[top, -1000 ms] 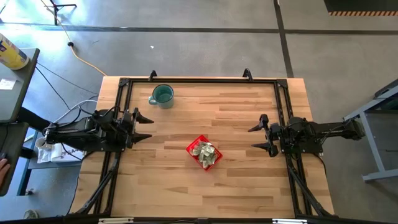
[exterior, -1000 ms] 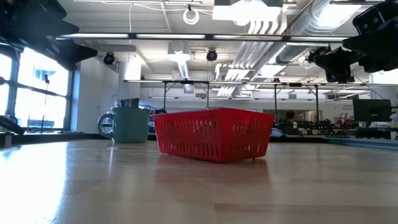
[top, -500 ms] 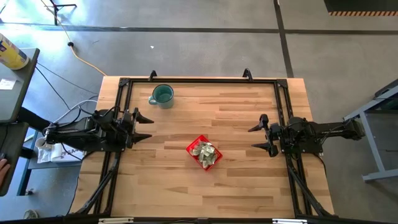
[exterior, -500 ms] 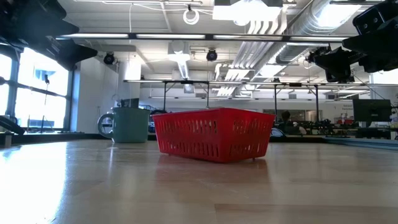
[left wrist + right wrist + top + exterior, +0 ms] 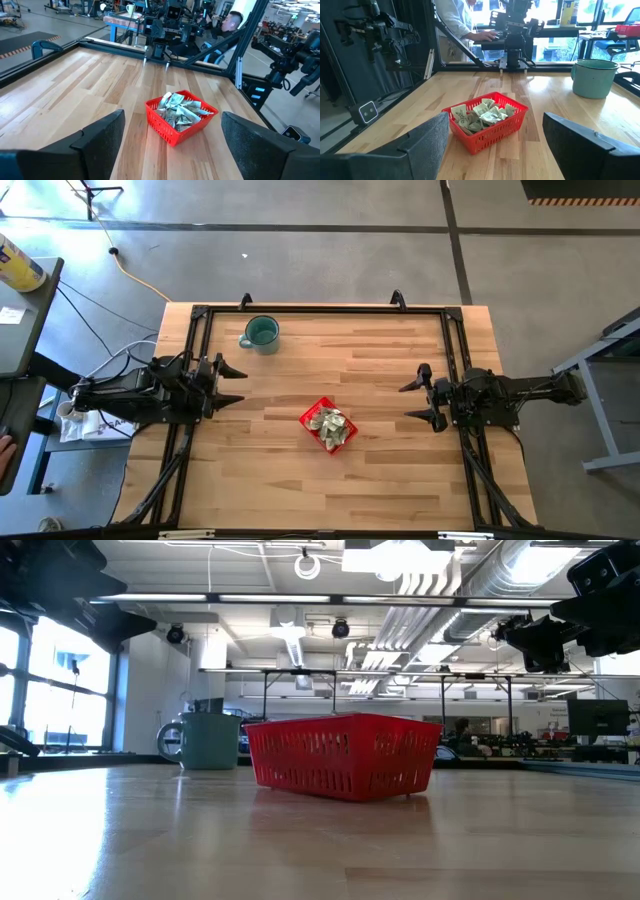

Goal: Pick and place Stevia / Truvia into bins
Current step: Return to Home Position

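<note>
From my console, the left gripper (image 5: 238,385) sat over the left side of the table (image 5: 380,350), pulled back toward the frame rail. Its fingers (image 5: 102,135) were spread wide with nothing between them. In the left wrist view the gap between them framed the middle of the table.

Toward the far edge, somewhat left of centre, the teal mug (image 5: 260,332) stood upright and alone, well apart from both arms.

Near the table's centre, a little toward the near edge, I saw the red bin (image 5: 305,418) resting flat on the wood, turned corner-on to the edges. The Stevia sachets (image 5: 330,424) lay heaped inside it, pale green and white, crumpled over one another and rising about to the rim. I could not count them. I found no sachet lying loose on the wood around it.

On the right side, the right gripper (image 5: 408,402) hovered by the right rail, facing the bin from well away. It was likewise released, jaws apart and empty.
</note>
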Robot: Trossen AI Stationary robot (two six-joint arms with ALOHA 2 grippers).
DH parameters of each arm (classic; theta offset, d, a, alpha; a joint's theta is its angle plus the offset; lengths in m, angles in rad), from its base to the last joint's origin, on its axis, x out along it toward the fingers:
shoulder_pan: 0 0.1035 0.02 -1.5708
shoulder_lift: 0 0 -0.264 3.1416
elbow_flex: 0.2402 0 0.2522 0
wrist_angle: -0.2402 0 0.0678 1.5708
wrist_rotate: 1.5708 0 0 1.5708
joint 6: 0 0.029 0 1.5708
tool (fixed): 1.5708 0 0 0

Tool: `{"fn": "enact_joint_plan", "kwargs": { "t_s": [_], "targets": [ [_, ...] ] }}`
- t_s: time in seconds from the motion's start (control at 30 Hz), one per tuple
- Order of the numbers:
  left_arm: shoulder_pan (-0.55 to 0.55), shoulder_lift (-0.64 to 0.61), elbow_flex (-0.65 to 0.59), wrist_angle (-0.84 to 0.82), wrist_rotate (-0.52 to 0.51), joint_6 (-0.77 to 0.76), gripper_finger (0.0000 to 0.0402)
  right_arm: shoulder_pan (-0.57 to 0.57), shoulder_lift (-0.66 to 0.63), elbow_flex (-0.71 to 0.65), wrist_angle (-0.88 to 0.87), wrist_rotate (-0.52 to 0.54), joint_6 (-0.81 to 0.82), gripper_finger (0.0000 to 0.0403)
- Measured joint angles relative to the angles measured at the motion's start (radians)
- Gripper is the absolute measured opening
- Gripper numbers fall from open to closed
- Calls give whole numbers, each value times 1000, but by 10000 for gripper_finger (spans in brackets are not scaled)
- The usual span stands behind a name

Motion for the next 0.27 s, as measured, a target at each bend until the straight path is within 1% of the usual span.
{"fn": "enact_joint_plan", "kwargs": {
  "t_s": [0.27],
  "targets": [
    [0, 0, 0, 0, 0, 0, 366, 0, 0, 0, 0, 0, 0, 312]
  ]
}}
